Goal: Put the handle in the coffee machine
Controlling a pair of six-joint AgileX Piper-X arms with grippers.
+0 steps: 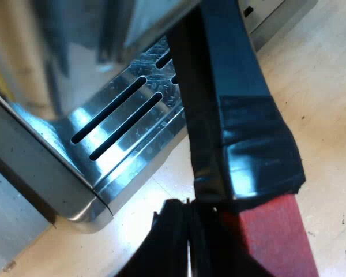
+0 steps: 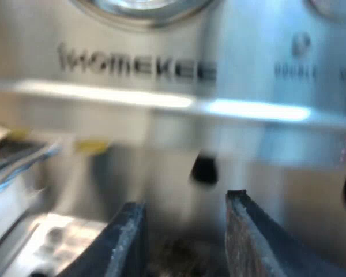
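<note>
Left gripper sits against the red end of the dark, black-taped holder handle; whether it grips, I cannot tell. Beyond, the slotted steel drip tray rests on the pale wooden table. Right gripper has its 2 fingers spread, facing the shiny steel espresso machine.

Right claw: scuffed black fingers

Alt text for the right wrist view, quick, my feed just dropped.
The right hand, its two black fingers apart with nothing between them, faces the shiny steel front of the espresso machine close up. Dark lettering runs across the panel above a bright horizontal ledge.
</note>
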